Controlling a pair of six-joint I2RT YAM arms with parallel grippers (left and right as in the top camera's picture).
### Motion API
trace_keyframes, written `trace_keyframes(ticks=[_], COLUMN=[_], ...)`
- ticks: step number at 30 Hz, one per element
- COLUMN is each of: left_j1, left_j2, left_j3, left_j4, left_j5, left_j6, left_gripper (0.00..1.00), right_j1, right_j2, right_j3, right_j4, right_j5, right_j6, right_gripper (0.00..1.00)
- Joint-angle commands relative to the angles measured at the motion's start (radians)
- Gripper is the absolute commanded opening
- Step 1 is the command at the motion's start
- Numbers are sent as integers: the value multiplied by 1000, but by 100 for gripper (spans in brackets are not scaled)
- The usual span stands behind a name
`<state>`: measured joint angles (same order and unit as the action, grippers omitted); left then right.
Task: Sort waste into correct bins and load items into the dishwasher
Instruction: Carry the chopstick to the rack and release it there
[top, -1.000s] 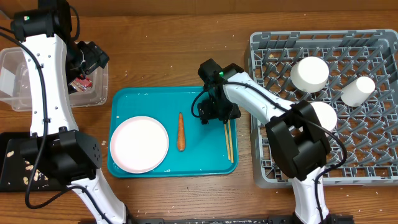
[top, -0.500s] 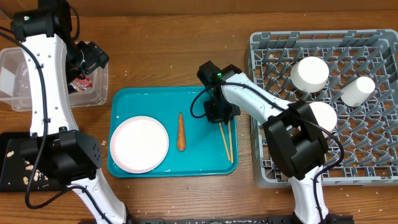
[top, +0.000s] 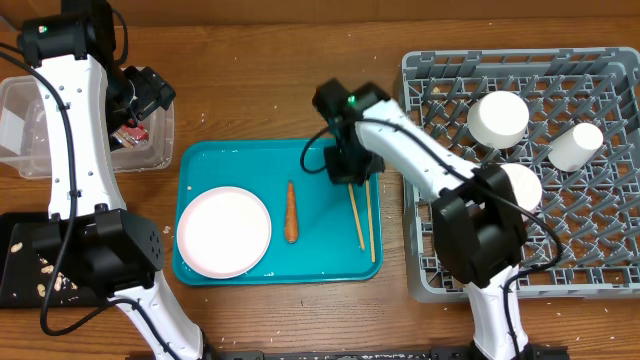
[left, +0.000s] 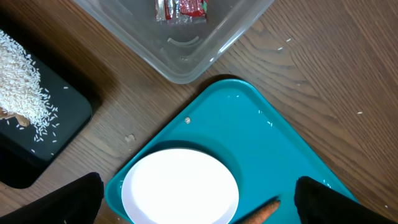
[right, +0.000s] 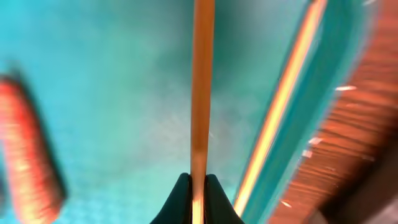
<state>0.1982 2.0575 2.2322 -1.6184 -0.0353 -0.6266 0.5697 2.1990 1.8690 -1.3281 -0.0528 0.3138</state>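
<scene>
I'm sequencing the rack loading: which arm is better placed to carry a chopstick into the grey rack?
Right. The right gripper is shut on one chopstick, next to the grey rack. The left gripper hangs open by the clear tub, across the teal tray.

Pretty much all you get for background is a wooden counter (top: 260, 90), warm brown, grain running side to side, with a few pale specks scattered on it. Lighting looks soft and even.
</scene>
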Motion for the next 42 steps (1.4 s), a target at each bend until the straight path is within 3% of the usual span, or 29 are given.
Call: trace_keyframes(ticks=[1,11,14,24,30,34,36,42], left_j1=[-2,-2,-2,-2,-2,-3,-2,-2], left_j2=[-10,-10,-10,-10,-10,-10,-10,-10], left_j3=[22,22,22,22,22,22,22,22], left_j4=[2,2,2,2,2,2,2,2], left_j5=[-13,-13,-13,-13,-13,-13,-13,-13], left_j6=[-9,-9,-9,-9,-9,-9,-9,-9], left_gripper=[100,100,100,100,100,100,100,100], right_j1=[-58,-342,-410,-444,-444,-444,-444,-434], right_j2=[-90,-184,-180,-177,-177,-178,-179,-227], right_j3=[116,208,197,69,40,44,61,146], right_j4=[-46,-87,-69,83,91,72,39,-76], right_j5=[35,87,10,-16,-17,-21,-29,-110], right_j6=[-4,-34,-136,-192,-187,-166,-122,-95], right_gripper=[4,4,4,4,31,76,81,80])
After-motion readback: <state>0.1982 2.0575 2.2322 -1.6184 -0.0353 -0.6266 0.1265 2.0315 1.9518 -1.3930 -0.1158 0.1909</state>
